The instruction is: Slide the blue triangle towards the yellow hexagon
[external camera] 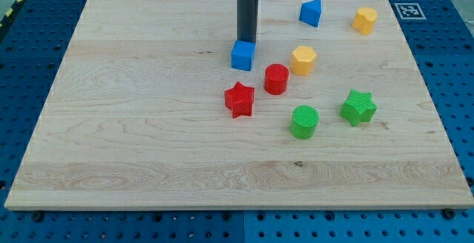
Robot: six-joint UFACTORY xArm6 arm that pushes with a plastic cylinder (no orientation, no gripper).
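Observation:
The blue triangle sits near the view's top, right of centre. The yellow hexagon lies below it, near the board's middle. A second yellow block, with rounded lobes, sits at the view's top right. My tip stands just behind a blue cube, low near the table. The tip is well to the left of the blue triangle and left of the yellow hexagon.
A red cylinder sits just left and below the yellow hexagon. A red star lies below the blue cube. A green cylinder and a green star lie lower right. The wooden board rests on a blue perforated table.

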